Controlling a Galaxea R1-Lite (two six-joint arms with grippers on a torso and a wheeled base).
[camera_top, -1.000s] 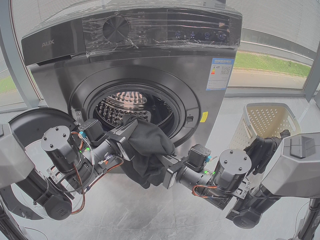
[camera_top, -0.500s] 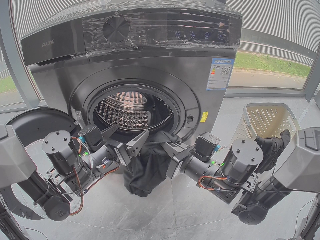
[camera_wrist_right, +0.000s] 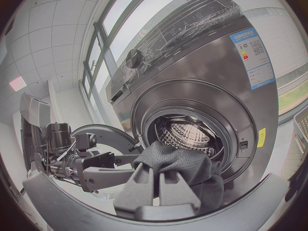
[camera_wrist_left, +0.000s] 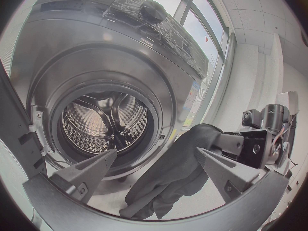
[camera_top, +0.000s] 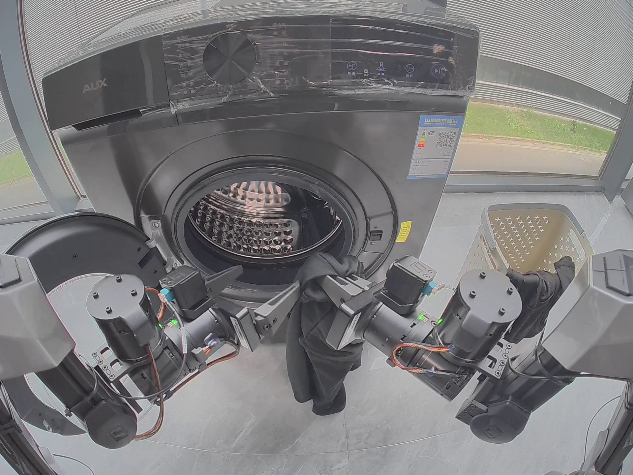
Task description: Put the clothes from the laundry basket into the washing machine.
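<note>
With the right end effector [camera_top: 335, 289] clenched on the dark garment [camera_top: 323, 364] at frame centre and the left end effector [camera_top: 255, 289] released, lift the garment above the lip of the drum [camera_top: 250, 229], then feed inward

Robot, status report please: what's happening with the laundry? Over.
Left gripper open, empty. Right gripper shut on dark garment, hanging outside the washing machine, at its opening's lower rim. Door open; nothing blocks the drum.

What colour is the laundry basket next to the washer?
Cream. The perforated plastic laundry basket shows best in the head view.
</note>
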